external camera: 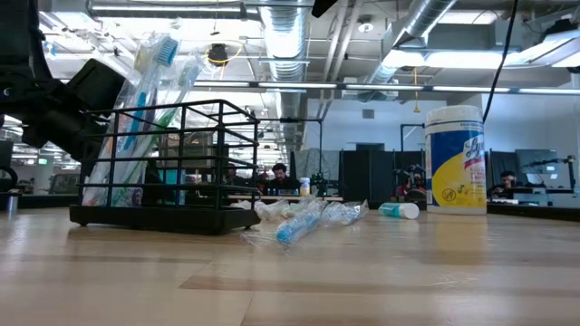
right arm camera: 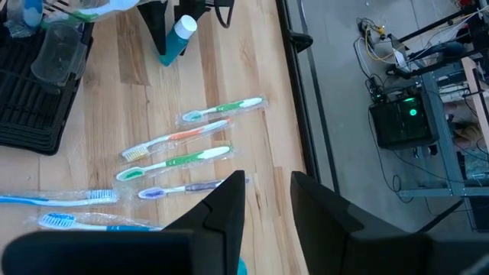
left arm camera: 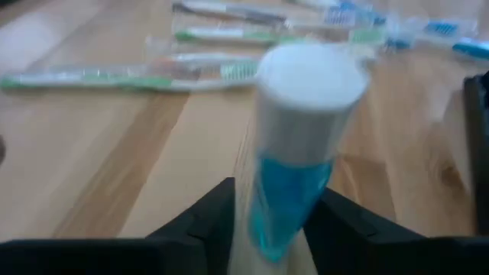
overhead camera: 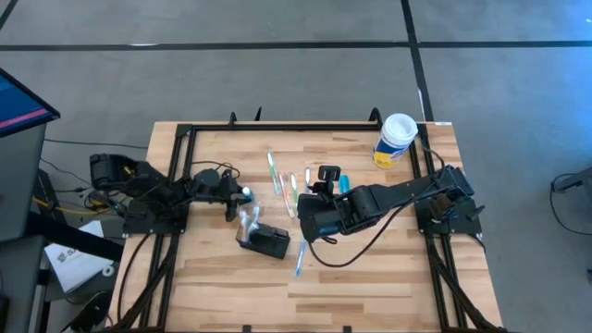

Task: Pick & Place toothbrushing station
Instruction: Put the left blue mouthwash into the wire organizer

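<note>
We see the black holder (overhead camera: pixel 264 241) sitting on the wooden table (overhead camera: pixel 370 277) a little left of centre, a wire-sided rack in the low view (external camera: pixel 172 163) with wrapped toothbrushes (external camera: pixel 149 100) already standing in it. Our left gripper (overhead camera: pixel 242 195) hangs just behind the holder, and in its own wrist view its two dark fingers (left arm camera: pixel 206 221) sit on either side of a small tube (left arm camera: pixel 294 145) with a white cap and blue body, touching or nearly touching it, so the jaws look closed around the tube. Our right gripper (overhead camera: pixel 310 217) hovers just to the right of the holder over the middle of the table; its fingers (right arm camera: pixel 225 202) stand apart with nothing between them. Several wrapped toothbrushes (right arm camera: pixel 179 149) lie loose on the wood between and around the two grippers. A yellow-and-white canister (overhead camera: pixel 395 139) with a white lid stands upright near the far right corner, well apart from the holder.
</note>
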Robot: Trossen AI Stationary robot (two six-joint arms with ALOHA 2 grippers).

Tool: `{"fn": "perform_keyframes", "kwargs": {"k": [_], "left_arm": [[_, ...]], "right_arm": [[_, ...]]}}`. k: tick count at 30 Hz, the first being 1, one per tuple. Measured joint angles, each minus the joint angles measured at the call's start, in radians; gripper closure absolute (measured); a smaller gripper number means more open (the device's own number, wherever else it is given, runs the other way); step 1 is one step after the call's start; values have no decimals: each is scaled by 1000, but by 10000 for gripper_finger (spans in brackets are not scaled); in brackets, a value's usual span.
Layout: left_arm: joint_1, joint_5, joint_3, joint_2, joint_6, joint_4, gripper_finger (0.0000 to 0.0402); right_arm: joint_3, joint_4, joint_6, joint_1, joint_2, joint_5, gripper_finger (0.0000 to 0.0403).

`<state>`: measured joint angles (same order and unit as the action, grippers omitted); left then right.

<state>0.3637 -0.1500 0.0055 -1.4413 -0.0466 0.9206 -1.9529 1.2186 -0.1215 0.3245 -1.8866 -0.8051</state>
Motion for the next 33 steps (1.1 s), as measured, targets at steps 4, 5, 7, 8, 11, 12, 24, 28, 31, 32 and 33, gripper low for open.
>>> {"fn": "perform_keyframes", "kwargs": {"k": [4, 5, 7, 8, 11, 12, 24, 28, 31, 32, 33], "left_arm": [[0, -15, 0, -7, -2, 46, 326], [0, -15, 0, -7, -5, 47, 340], [0, -15, 0, -7, -7, 46, 356], [0, -15, 0, -7, -7, 47, 356], [0, -15, 0, -7, -6, 46, 356], [0, -15, 0, -7, -4, 46, 356], [0, 66, 0, 87, 29, -38, 356], [0, 116, 3, 185, 34, -194, 356], [0, 129, 30, 272, 53, -311, 356], [0, 130, 44, 300, 54, -344, 356], [0, 135, 59, 327, 54, -384, 356]], "right_arm": [[0, 0, 0, 0, 0, 0, 305], [0, 0, 0, 0, 0, 0, 305], [0, 0, 0, 0, 0, 0, 305], [0, 0, 0, 0, 0, 0, 305], [0, 0, 0, 0, 0, 1, 305], [0, 0, 0, 0, 0, 1, 305], [0, -19, 6, -24, 0, 71, 305], [0, -88, 80, -47, 0, 133, 305], [0, -152, 142, -68, 0, 202, 305], [0, -170, 158, -76, 0, 225, 305], [0, -186, 172, -84, 0, 247, 305]]}}
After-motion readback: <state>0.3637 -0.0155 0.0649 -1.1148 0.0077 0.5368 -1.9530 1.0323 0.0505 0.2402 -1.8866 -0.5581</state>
